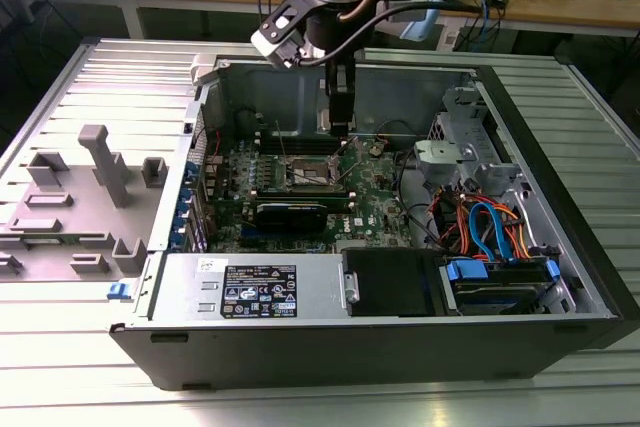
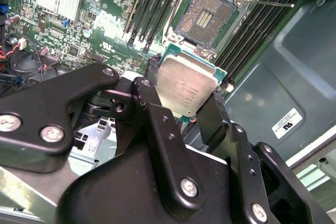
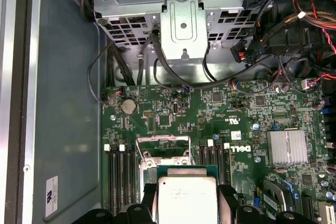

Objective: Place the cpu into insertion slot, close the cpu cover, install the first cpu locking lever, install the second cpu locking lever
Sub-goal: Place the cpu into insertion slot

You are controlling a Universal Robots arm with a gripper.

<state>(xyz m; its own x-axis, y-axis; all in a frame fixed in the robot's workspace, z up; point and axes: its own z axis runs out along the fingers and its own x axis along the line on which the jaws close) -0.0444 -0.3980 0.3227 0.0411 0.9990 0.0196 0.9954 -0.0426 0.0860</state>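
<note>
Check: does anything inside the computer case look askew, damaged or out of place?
Nothing stands out. The gripper holds the cpu by its edges, not yet in the open insertion slot; no damage shows.

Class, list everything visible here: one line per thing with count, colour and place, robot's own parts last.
computer case: one, black and grey, open on the slatted table
motherboard: one, green, inside the case
insertion slot: one, dark with silver rim, open, amid the board
memory slots: two banks, black, either side of the slot
heatsink: one, silver, on the board
cables: several, orange, blue, red, exterior view's right
cpu: one, silver-grey, between the fingers, not in the slot
gripper: one, black, shut on the cpu
</note>
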